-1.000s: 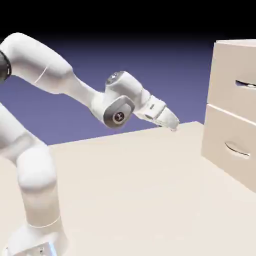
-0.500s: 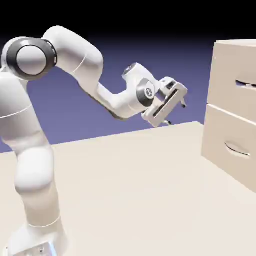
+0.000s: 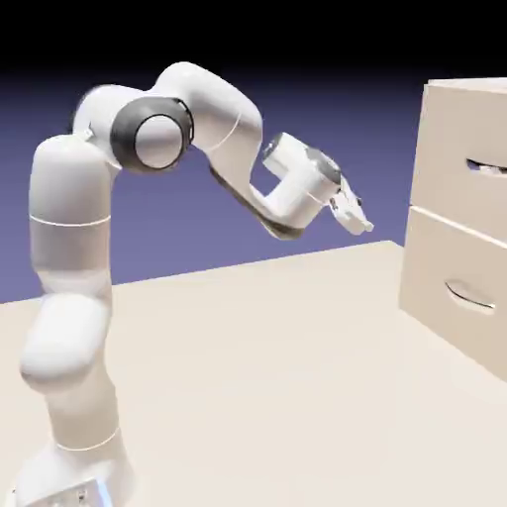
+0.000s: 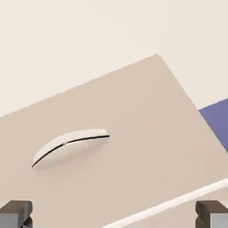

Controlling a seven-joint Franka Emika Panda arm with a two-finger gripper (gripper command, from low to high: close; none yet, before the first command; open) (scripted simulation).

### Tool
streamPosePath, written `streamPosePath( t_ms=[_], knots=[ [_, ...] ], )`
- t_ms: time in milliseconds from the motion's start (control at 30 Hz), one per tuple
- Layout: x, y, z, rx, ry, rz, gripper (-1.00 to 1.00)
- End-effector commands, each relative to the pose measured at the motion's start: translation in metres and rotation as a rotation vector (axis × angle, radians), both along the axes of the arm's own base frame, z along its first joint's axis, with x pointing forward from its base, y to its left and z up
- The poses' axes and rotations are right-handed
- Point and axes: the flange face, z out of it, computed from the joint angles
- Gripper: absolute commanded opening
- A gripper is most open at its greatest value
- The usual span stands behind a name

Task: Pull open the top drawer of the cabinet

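One cabinet (image 3: 463, 213), two drawers, two handles

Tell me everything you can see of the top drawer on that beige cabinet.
The upper beige flat-fronted drawer looks like plain painted wood, sitting shut and flush above the lower drawer in the box-shaped beige cabinet. Its thin curved silver-grey handle sits at the exterior view's right edge, partly cut off. Nothing touches it; the white arm's tool hangs apart, to its left.
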Motion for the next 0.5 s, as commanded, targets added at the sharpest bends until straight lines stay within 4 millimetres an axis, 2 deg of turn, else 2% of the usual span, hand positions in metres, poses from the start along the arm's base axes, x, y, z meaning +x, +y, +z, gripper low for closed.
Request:
streamPosePath(
  t_ms=[0, 233, 467],
  knots=[
    [0.005, 0.002, 0.000, -0.056, -0.015, 0.046, 0.00],
    [0.040, 0.010, 0.003, -0.442, -0.141, 0.321, 0.00],
    [0.079, -0.003, 0.015, -0.833, -0.289, 0.500, 0.00]
  ],
)
